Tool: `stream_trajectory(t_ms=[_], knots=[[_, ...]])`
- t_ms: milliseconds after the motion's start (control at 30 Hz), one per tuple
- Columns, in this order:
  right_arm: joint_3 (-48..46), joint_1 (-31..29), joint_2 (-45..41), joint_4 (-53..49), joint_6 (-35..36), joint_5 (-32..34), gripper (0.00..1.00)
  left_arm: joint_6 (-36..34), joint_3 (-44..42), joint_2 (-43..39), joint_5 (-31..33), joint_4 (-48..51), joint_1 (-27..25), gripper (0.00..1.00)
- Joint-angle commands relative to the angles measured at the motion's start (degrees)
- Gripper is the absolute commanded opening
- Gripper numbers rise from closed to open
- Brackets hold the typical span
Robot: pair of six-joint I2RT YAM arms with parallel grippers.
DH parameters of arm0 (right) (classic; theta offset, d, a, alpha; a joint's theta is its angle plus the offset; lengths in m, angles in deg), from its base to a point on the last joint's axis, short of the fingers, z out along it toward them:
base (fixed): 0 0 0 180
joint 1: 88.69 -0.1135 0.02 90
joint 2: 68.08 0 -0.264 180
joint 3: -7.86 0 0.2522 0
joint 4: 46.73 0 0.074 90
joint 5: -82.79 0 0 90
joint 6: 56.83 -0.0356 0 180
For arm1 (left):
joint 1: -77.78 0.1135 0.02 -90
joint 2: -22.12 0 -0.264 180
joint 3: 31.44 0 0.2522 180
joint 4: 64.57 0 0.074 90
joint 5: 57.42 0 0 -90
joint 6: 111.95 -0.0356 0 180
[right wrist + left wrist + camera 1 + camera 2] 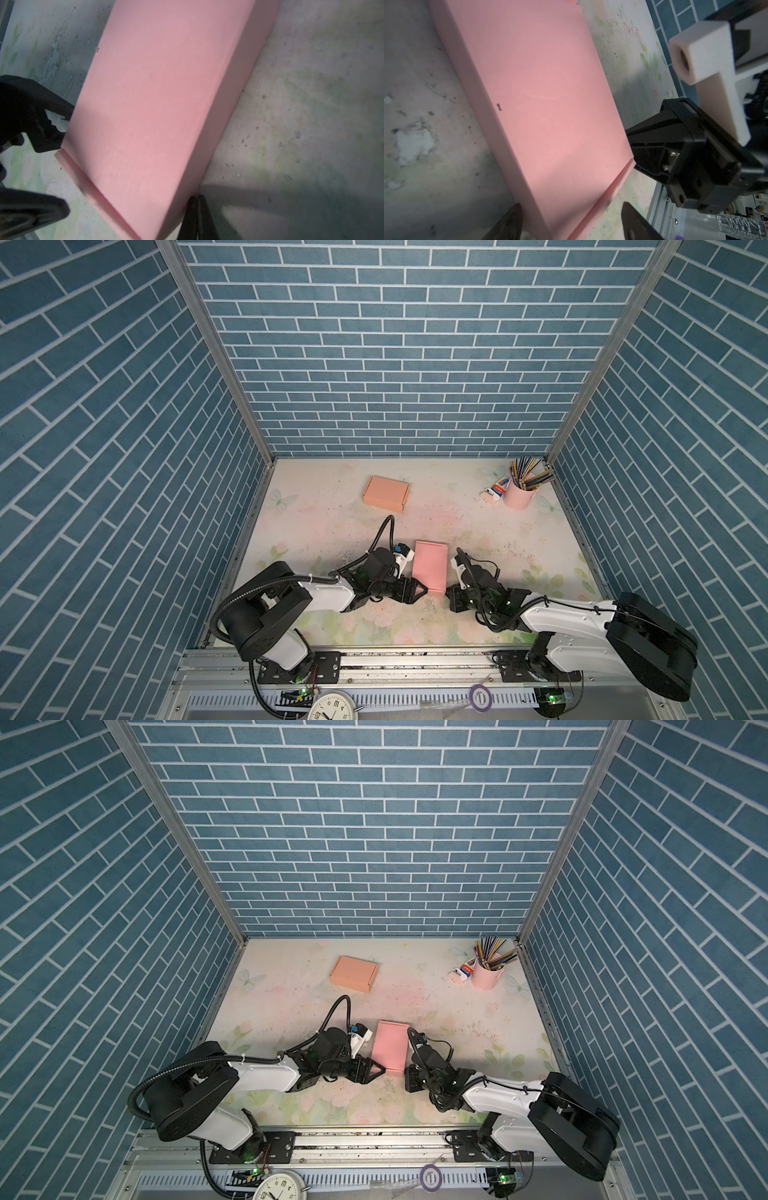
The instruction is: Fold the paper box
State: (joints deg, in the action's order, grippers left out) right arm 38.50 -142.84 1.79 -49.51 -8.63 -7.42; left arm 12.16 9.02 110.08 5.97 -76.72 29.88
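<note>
The pink paper box [430, 568] [390, 1050] lies flat on the table between my two arms, its lid down. A narrow flap edge [614, 193] [83, 182] sticks out along its near end. My left gripper [427, 592] [377, 1071] [571, 226] is open at the box's near left corner. One of its fingers [508, 224] is beside the box's side and the other finger [635, 222] stands off the flap edge. My right gripper [448, 594] [404, 1074] [197, 216] is shut with nothing in it, its tips against the near right corner of the box [158, 104].
A second, peach box [385, 493] [354, 973] lies at the back left. At the back right a pink cup of pencils [519, 493] [487, 975] stands with a small glue stick [495, 490] beside it. Blue brick walls close in three sides. A clock [332, 707] sits below the front rail.
</note>
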Motion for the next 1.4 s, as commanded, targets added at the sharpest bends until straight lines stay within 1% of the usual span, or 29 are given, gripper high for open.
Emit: stream_trajectory(t_ms=[0,100,200,267,367,467,633,867,1067,1367], knots=[[0.18,-1.18,0.22,-0.05,-2.40,-1.14,0.07,0.18,-0.54,-1.37,-1.96,-1.88,-1.34,0.75],[-0.62,-1.17,-1.23,-1.80,-2.58,0.15,0.08,0.11,-1.63,-2.08,-1.95,-1.52,-0.14,0.76],[-0.67,-1.12,-2.98,-5.15,-2.65,2.66,0.10,-0.11,-3.14,-3.24,-3.29,-1.56,2.51,0.78],[-0.63,-0.50,-4.17,-6.64,-2.10,3.50,0.11,-1.72,-2.99,-4.15,-4.44,0.42,4.42,0.80],[-0.63,2.11,-5.31,-6.69,-0.47,2.18,0.11,-4.53,-1.07,-5.38,-5.83,4.10,7.62,0.82],[-0.82,5.82,-4.69,-5.30,1.69,-0.09,0.11,-6.02,1.61,-5.44,-6.37,6.07,9.11,0.83],[0.69,9.15,-2.54,-4.19,4.15,-1.53,0.10,-5.91,5.57,-1.26,-7.74,4.51,10.24,0.83],[1.32,12.03,1.83,-0.33,5.50,-3.81,0.09,-2.83,8.88,7.79,-12.16,-2.96,10.38,0.83],[1.71,12.22,5.38,3.13,5.32,-5.01,0.08,-3.87,11.05,9.76,-11.31,-2.23,8.20,0.83],[2.75,12.14,6.58,4.22,5.25,-6.46,0.08,-1.83,12.11,12.14,-11.10,-4.65,6.00,0.81]])
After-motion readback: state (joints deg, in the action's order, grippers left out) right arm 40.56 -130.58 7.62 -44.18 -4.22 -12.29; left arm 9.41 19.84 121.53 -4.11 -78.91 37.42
